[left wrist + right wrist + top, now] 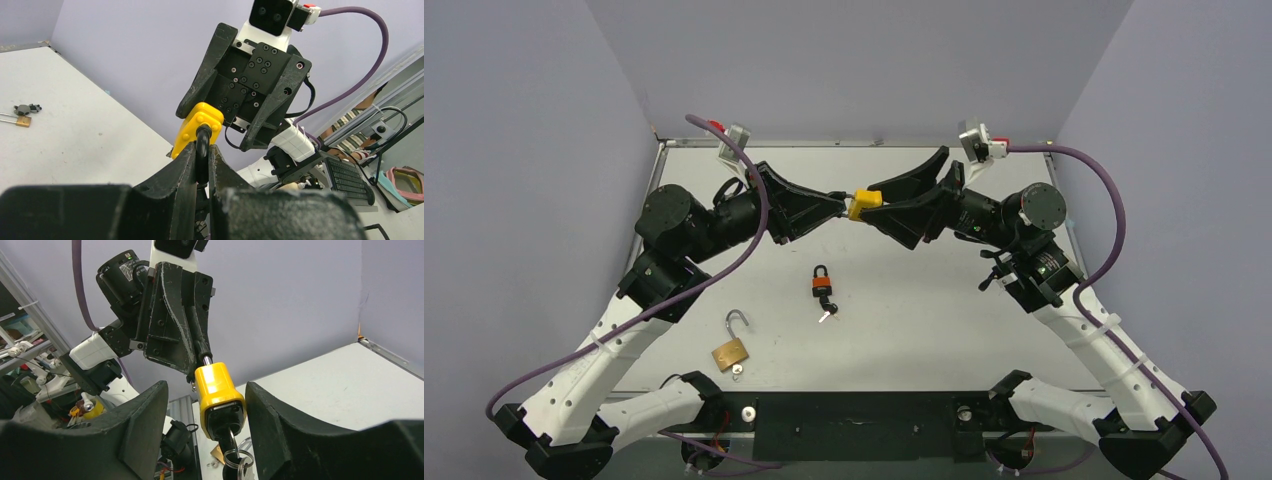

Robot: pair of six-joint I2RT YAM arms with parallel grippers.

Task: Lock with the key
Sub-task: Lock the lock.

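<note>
The left gripper [202,152] is clenched on the shackle [202,135] of the yellow padlock [197,122], held aloft just beyond its fingertips. The right gripper [205,395] is released, jaws flanking the padlock body, the key [229,437] seated in the base between them. Risk: gripping the body instead of the key, or twisting off-axis, may wrench the shackle free.

Padlocks, three: yellow padlock [865,204], orange padlock [822,283], brass padlock [730,352]. Keys [227,440] [827,315] [737,370], three. Claws, two: left claw [202,147], right claw [205,390].
</note>
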